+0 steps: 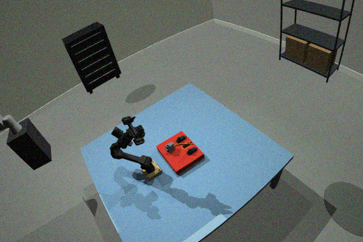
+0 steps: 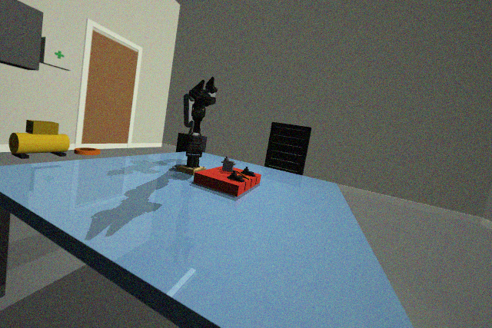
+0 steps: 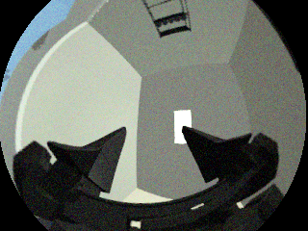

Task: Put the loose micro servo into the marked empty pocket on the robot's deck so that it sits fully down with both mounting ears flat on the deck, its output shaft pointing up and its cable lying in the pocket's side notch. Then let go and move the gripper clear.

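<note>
The loose micro servo (image 1: 169, 147) (image 2: 227, 165) is grey and stands on top of the red deck (image 1: 178, 163) (image 2: 216, 184), outside the pocket, with its narrow end seemingly up. Its thin orange cable (image 1: 179, 144) stretches toward the marked pocket (image 1: 186, 145), a dark opening with an orange outline, and crosses over it. My gripper (image 2: 207, 80) (image 3: 155, 129) is open and empty. It points upward, high above the robot's base and well away from the servo. The wrist view shows only room behind the fingers, no servo. Whether the cable touches the notch is too small to tell.
Two black servos (image 1: 181, 139) (image 1: 191, 151) sit in the deck on either side of the pocket. The arm's tan base plate (image 1: 155, 172) (image 2: 182, 169) stands close beside the deck on the blue table (image 1: 234, 145) (image 2: 277, 236). Shelves and a cabinet stand beyond the table.
</note>
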`<state>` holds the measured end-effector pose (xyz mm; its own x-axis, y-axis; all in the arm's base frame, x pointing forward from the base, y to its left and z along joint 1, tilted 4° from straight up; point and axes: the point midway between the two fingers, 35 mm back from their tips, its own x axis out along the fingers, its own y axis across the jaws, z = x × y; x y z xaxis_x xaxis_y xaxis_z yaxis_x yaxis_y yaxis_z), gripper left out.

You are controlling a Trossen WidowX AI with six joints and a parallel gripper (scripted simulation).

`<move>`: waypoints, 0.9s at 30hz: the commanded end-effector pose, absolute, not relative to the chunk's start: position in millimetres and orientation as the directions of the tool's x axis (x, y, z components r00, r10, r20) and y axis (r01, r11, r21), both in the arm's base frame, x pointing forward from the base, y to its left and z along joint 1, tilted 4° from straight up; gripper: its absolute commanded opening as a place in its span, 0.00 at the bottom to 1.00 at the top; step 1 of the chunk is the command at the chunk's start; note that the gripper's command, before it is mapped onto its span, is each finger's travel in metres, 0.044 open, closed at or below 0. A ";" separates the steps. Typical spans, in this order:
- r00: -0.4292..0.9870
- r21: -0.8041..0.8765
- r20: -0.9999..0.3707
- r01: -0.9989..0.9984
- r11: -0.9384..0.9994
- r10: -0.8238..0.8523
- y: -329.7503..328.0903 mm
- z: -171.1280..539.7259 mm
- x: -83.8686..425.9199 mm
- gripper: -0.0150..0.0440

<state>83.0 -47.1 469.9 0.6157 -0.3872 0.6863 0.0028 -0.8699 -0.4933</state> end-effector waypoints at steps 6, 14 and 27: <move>0.649 -0.567 0.640 0.039 -0.823 -0.410 -58.0 466.0 94.3 0.67; 0.717 -0.686 0.544 0.081 -0.723 -0.436 -76.4 454.5 118.4 0.31; 0.835 -0.917 0.294 0.110 -0.383 -0.464 -108.5 421.9 171.6 0.25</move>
<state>157.7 -100.5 431.8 0.8111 -0.4584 0.3634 0.1200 -0.4777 -0.8703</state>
